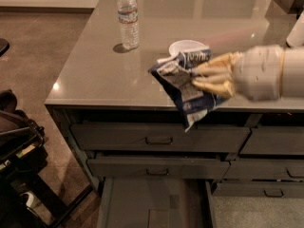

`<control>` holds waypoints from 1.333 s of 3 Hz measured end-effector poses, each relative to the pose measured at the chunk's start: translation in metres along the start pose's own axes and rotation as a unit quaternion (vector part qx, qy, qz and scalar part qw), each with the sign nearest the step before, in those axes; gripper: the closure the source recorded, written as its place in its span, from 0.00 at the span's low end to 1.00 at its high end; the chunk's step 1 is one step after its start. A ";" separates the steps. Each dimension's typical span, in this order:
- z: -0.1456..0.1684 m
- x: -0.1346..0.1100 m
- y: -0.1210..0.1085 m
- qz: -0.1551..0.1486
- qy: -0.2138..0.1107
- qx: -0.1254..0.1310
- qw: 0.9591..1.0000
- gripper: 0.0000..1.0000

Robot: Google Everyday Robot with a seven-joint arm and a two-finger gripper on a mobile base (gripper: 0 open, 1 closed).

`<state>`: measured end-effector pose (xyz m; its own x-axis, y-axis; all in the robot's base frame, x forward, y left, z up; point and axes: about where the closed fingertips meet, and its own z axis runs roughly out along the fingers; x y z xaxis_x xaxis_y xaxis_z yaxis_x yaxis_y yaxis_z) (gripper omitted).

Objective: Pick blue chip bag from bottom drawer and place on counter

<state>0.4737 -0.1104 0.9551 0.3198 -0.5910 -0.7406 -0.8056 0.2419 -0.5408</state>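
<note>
My gripper [202, 78] comes in from the right on a grey-white arm, its tan fingers [214, 71] shut on the blue chip bag [183, 87]. The crinkled bag hangs from the fingers above the front edge of the grey counter [99, 75], its lower end dangling in front of the top drawer row. The bottom drawer [154, 203] stands pulled open below, its flat floor bare. The bag covers the near side of a white bowl [183, 46].
A clear water bottle [128, 18] stands on the counter at the back left. Two handled drawers [159, 139] sit shut above the open one, more drawers to the right. Black equipment [19, 151] stands on the floor at left. A white object [297, 30] is at the right edge.
</note>
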 end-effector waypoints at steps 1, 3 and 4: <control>0.022 -0.004 -0.034 -0.026 -0.015 -0.039 0.999 1.00; 0.145 -0.037 -0.047 -0.042 -0.130 -0.127 0.983 1.00; 0.159 -0.045 -0.043 -0.044 -0.139 -0.139 0.980 0.81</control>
<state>0.5728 0.0282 0.9484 0.4871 -0.3588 -0.7962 -0.8606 -0.0422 -0.5075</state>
